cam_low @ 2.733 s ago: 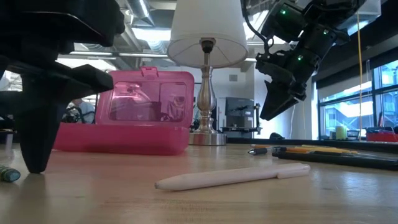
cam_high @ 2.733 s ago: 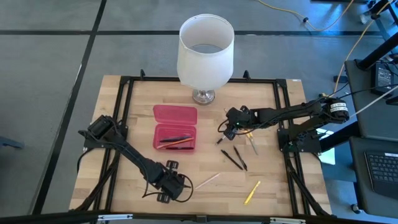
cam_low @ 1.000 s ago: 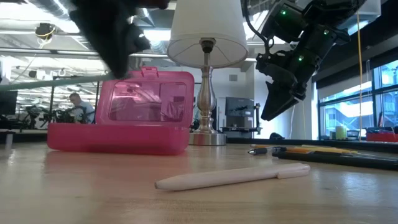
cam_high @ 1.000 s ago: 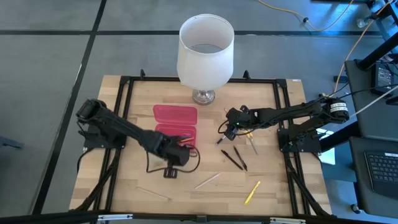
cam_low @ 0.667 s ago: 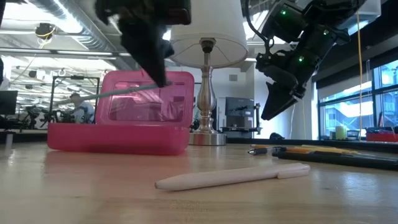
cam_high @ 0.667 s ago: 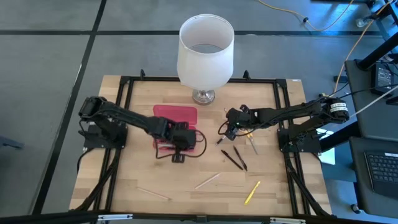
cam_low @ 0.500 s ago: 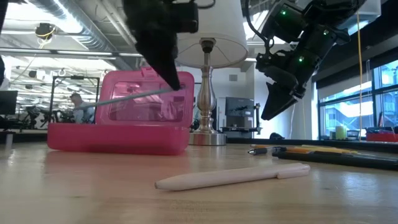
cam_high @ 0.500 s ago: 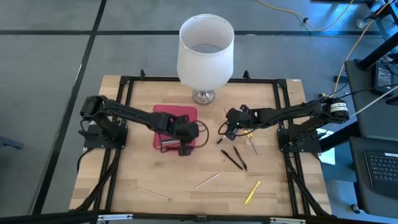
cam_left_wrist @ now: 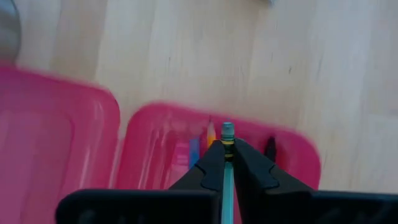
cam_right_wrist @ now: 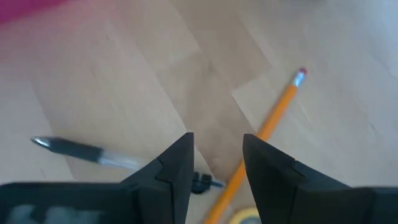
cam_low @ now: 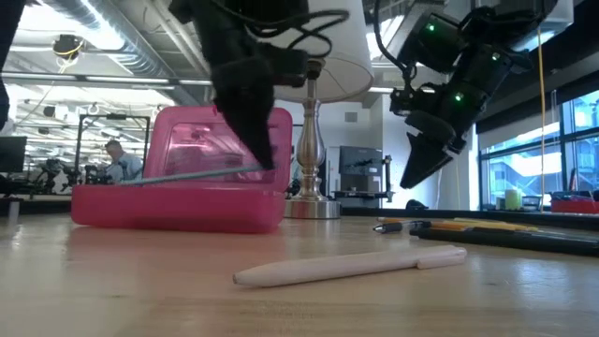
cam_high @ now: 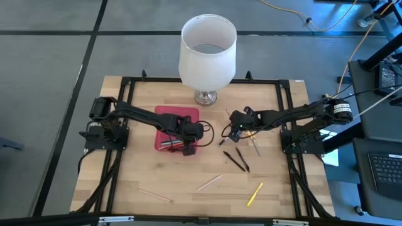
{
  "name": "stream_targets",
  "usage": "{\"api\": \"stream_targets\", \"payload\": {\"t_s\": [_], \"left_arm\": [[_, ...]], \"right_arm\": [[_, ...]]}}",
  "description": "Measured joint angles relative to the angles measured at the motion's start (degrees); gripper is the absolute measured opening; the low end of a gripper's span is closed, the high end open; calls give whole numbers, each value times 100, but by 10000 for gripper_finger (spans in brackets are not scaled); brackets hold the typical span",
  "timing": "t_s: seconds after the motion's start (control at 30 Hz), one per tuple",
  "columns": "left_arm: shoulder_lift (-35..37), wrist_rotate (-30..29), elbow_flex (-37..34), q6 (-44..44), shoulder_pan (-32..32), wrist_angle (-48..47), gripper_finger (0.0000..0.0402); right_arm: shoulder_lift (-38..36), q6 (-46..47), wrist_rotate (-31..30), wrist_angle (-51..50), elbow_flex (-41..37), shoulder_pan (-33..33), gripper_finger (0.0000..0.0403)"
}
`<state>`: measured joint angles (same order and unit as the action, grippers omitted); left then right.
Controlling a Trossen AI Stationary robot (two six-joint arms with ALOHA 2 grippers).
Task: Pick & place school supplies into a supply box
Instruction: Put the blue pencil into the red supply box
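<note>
Pencil point(cam_left_wrist: 227, 162) sits pinched between the left fingers point(cam_left_wrist: 226, 163), directly over the open box point(cam_high: 164, 140) at bench point(cam_high: 276, 188) centre, its long axis along the box's length. Right fingers point(cam_right_wrist: 216, 163) hang spread above an orange pencil point(cam_right_wrist: 273, 121) and a pen point(cam_right_wrist: 93, 154), right of the box.

Bright, even light — wrist views soft, low view backlit.
</note>
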<state>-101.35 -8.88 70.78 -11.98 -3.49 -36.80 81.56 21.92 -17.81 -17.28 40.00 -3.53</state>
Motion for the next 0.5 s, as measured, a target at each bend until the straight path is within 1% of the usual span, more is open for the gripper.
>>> {"api": "stream_targets", "payload": {"t_s": [0.2,0.43,0.5], "left_arm": [[-165,-13,0,-101,28,-123,12],[-326,1,-10,-246,24,-341,12],[-423,-1,-7,-246,24,-231,13]], "right_arm": [[2,37,-16,39,-212,0,142],[1,45,-16,96,-220,0,142],[1,45,-16,91,-220,0,142]]}}
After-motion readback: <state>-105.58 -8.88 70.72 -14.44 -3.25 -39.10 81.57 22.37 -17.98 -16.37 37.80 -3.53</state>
